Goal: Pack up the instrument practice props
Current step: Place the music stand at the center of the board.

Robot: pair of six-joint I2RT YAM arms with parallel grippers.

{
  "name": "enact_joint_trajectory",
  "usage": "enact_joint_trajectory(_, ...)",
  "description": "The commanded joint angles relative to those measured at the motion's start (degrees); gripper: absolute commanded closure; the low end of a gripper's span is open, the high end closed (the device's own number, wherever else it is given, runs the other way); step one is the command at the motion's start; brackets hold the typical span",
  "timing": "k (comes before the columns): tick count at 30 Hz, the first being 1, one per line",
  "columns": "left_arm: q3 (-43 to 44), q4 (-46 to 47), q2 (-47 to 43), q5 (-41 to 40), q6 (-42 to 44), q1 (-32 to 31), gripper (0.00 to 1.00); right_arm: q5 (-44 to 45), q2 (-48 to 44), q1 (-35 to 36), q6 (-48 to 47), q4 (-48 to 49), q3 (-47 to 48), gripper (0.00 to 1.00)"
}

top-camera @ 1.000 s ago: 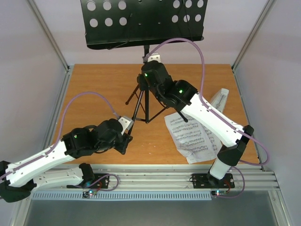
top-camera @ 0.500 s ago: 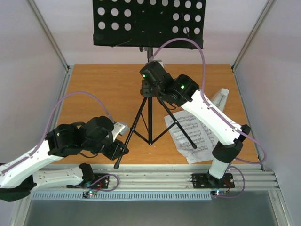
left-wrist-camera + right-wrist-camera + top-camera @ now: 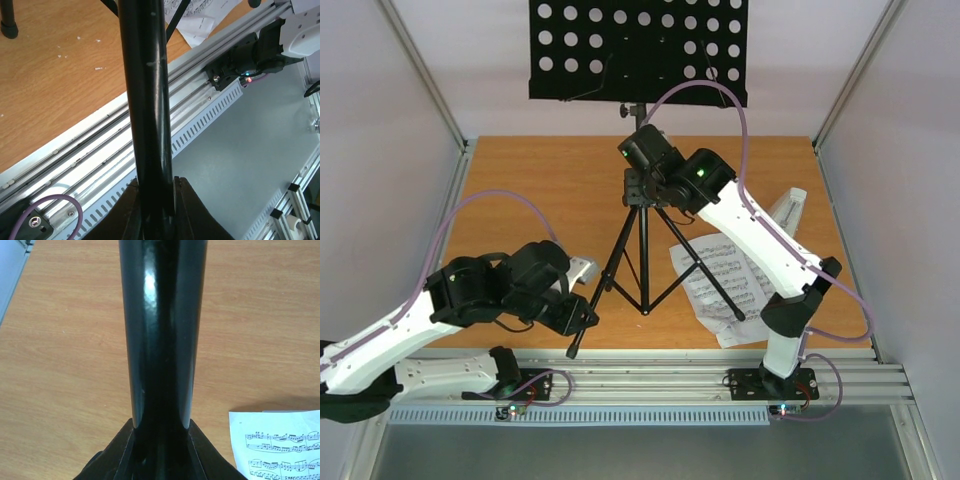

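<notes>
The black tripod music stand [image 3: 642,250] stands mid-table, its round-holed desk [image 3: 638,50] high at the back and its three legs spread. My right gripper [image 3: 638,188] is shut on the stand's pole [image 3: 162,340] just above the leg hub. My left gripper [image 3: 584,318] is shut on the left leg [image 3: 147,100], whose foot reaches over the table's near edge. White sheet-music pages [image 3: 725,285] lie flat to the right, partly under the right leg. The pale wedge-shaped metronome [image 3: 786,212] sits at the right edge, partly behind my right arm.
An aluminium rail [image 3: 660,368] runs along the near edge, with both arm bases on it. Frame posts and pale walls close in the left, right and back sides. The wooden table [image 3: 535,185] shows bare wood at the left.
The stand has swung down, its desk now lower and facing the camera. Its legs have spread wider. My left gripper has drawn the left leg toward the near edge.
</notes>
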Motion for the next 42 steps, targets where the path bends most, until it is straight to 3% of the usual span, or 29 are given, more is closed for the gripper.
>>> enact_joint_trajectory(1,7.1,22.9,0.9,-5.9,9.8,0.3,1.00,-14.6,4.0,0.5,-5.7,-6.7,4.8,0.99)
enact_joint_trajectory(9,12.7,24.2,2.7,-1.6,8.2,0.3,1.00,-22.1,3.1,-0.3,-8.8,-12.3,9.8,0.99)
enact_joint_trajectory(14,12.3,24.2,3.0,0.2,6.9,0.3,1.00,-19.9,2.8,-0.7,-9.7,-18.3,11.1,0.99)
enact_joint_trajectory(21,5.2,28.1,0.7,-0.9,5.5,0.3,1.00,-21.6,-2.9,-1.0,-5.0,-7.6,-4.6,0.99)
enact_joint_trajectory(28,5.3,26.5,1.2,-5.5,8.0,0.5,1.00,-21.7,0.9,-3.0,-5.2,-7.1,-3.7,0.99)
enact_joint_trajectory(33,0.7,29.6,1.3,-10.3,9.9,1.4,1.00,-22.2,2.4,-5.5,-3.4,-4.1,-4.4,0.99)
enact_joint_trajectory(42,-6.0,35.0,4.5,-11.8,10.8,1.7,0.96,-22.1,5.1,-7.7,-1.6,0.3,-4.4,0.99)
